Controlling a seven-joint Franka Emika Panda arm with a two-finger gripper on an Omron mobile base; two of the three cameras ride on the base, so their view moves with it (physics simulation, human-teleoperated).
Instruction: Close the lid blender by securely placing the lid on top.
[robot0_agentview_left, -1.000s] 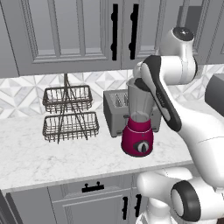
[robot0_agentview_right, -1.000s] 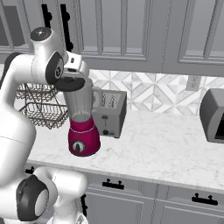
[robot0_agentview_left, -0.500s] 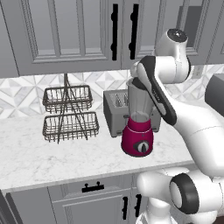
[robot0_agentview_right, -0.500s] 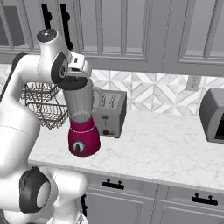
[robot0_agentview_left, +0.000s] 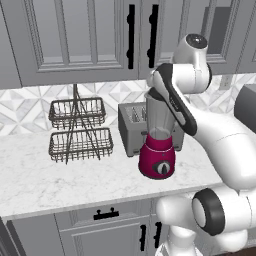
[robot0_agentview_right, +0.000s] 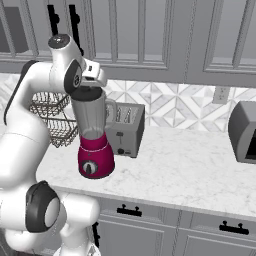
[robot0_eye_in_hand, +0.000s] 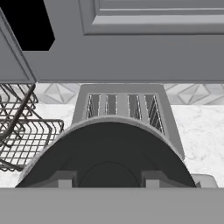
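Observation:
The blender (robot0_agentview_left: 157, 150) (robot0_agentview_right: 95, 145) stands on the marble counter, with a magenta base, a black knob and a clear greyish jar. A dark round lid (robot0_eye_in_hand: 109, 153) (robot0_agentview_right: 87, 93) lies over the jar's mouth, its grey rim showing all round. My gripper (robot0_eye_in_hand: 109, 178) (robot0_agentview_right: 91, 82) hangs straight above the lid, fingers pointing down at it. In the hand view the fingertips (robot0_eye_in_hand: 65, 178) stand wide apart on either side of a low raised dome at the lid's centre. The gripper looks closed on the dome. In the left base view my forearm hides the jar's top.
A boxy grey toaster (robot0_agentview_left: 134, 127) (robot0_agentview_right: 125, 130) (robot0_eye_in_hand: 120, 105) stands just behind the blender. A two-tier wire basket (robot0_agentview_left: 80, 130) (robot0_eye_in_hand: 17, 131) sits to the left. Cabinet doors (robot0_agentview_left: 75, 35) hang close above. A dark appliance (robot0_agentview_right: 245, 132) is at the far right.
My upper arm and elbow have swung a little to the left. The hand has stayed over the jar's top; the blender has not moved.

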